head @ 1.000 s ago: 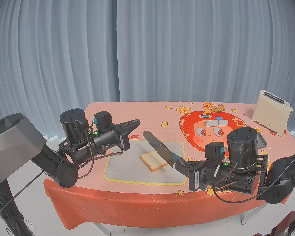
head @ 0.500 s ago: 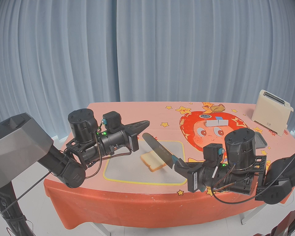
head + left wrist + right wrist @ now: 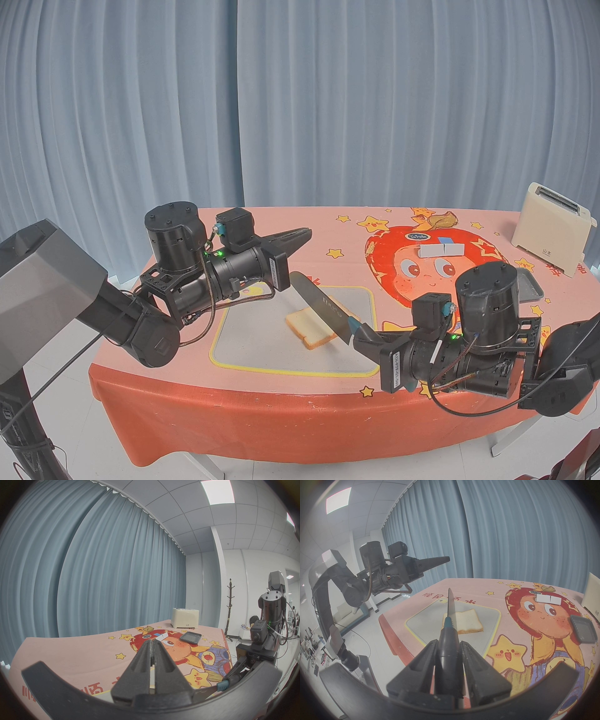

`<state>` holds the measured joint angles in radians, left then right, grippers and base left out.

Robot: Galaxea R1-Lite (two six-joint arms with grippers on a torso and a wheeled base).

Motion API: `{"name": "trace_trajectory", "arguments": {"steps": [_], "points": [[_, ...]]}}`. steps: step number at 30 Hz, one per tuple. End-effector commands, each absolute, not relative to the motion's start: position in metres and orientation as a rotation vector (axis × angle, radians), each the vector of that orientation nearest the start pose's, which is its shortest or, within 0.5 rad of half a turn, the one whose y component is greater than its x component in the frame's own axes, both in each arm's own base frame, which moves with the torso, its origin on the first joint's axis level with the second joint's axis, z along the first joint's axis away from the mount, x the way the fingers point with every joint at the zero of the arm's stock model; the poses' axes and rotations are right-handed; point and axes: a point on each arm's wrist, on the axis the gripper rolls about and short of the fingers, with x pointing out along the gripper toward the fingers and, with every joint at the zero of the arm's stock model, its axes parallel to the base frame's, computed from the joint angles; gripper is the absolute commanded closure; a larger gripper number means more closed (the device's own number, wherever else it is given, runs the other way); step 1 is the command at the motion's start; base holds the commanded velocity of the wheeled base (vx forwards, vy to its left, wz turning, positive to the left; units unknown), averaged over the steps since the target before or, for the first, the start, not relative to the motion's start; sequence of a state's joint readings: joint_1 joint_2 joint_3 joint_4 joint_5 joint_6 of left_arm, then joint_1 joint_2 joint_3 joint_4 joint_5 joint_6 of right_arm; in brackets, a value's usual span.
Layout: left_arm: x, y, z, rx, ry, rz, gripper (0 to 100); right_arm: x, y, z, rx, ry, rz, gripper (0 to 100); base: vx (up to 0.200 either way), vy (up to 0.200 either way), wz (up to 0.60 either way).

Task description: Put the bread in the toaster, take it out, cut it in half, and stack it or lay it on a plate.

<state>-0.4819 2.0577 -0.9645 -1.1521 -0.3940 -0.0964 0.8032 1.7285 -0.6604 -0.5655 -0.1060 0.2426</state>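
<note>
Bread (image 3: 310,326) lying flat at middle of mat (image 3: 250,350), uncut. I'm holding knife (image 3: 322,303) over it, right gripper (image 3: 364,333) clamped on handle at mat's near-right corner. Left gripper (image 3: 299,236) hovering above mat's far edge, fingers together, empty.

I'm worrying: slice unpinned, so blade likely dragging or tearing it.

Right wrist view showing blade edge-on, lining up toward one side of slice, risking uneven halves. Head view showing only its slant across slice.

Blue curtain (image 3: 312,94) behind orange tablecloth (image 3: 250,431) (cartoon print); coat stand (image 3: 230,608).
</note>
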Motion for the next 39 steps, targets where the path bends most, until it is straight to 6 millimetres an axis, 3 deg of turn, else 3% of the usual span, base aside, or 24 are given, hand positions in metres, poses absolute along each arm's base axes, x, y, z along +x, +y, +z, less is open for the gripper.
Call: {"name": "trace_trajectory", "arguments": {"steps": [1, 10, 21, 32, 39], "points": [[0.34, -0.187, 0.152, -0.093, -0.021, -0.876, 100, 0.202, 0.205, 0.13, 0.003, 0.539, 0.619, 100, 0.0, 0.0, 0.0], [0.341, -0.187, 0.147, -0.093, -0.007, -0.874, 100, 0.202, 0.206, 0.126, -0.002, 0.552, 0.618, 100, 0.0, 0.0, 0.0], [0.349, -0.191, 0.119, -0.087, 0.058, -0.87, 100, 0.204, 0.207, 0.124, -0.002, 0.56, 0.613, 100, 0.0, 0.0, 0.0], [0.349, -0.195, 0.12, -0.087, 0.059, -0.877, 100, 0.206, 0.205, 0.125, 0.004, 0.554, 0.605, 100, 0.0, 0.0, 0.0], [0.352, -0.196, 0.107, -0.074, 0.083, -0.876, 100, 0.207, 0.205, 0.124, 0.001, 0.559, 0.602, 100, 0.0, 0.0, 0.0]]}}
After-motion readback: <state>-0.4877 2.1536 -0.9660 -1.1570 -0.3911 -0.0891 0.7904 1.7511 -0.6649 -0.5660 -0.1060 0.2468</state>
